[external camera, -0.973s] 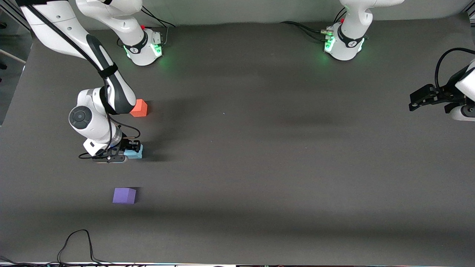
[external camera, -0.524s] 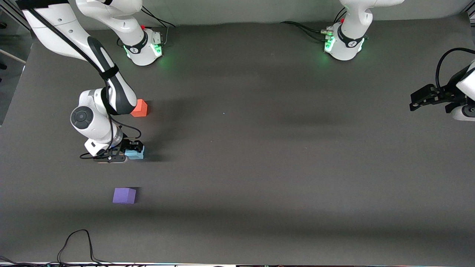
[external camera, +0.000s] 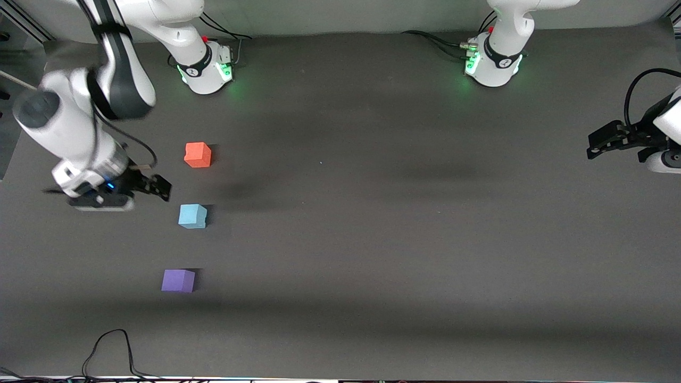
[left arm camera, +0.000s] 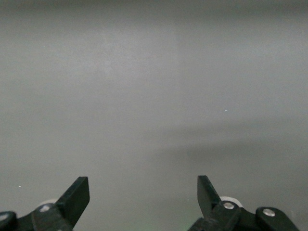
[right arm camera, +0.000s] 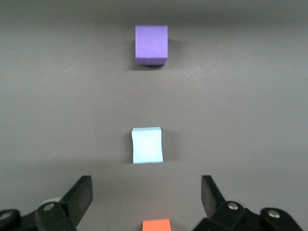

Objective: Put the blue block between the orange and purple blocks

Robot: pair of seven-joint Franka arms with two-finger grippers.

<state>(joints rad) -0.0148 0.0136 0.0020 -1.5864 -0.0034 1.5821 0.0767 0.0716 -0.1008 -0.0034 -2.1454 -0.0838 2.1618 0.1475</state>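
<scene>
The pale blue block (external camera: 192, 216) sits on the dark table between the orange block (external camera: 197, 155) and the purple block (external camera: 178, 280), the three in a row, apart from one another. My right gripper (external camera: 155, 188) is open and empty, raised in the air over the table by the orange and blue blocks. Its wrist view looks down on the purple block (right arm camera: 151, 44), the blue block (right arm camera: 147, 145) and the top of the orange block (right arm camera: 156, 224), with the gripper (right arm camera: 147, 192) well above them. My left gripper (external camera: 598, 144) waits open at the left arm's end of the table, and its wrist view (left arm camera: 143, 192) shows bare table.
The arm bases (external camera: 207, 66) (external camera: 492, 64) stand along the table's edge farthest from the front camera. A black cable (external camera: 111, 346) loops on the table's edge nearest that camera, toward the right arm's end.
My right gripper has let go of the blue block, opened and risen away from it toward the right arm's end. The blue block stays on the table. The left arm has not moved.
</scene>
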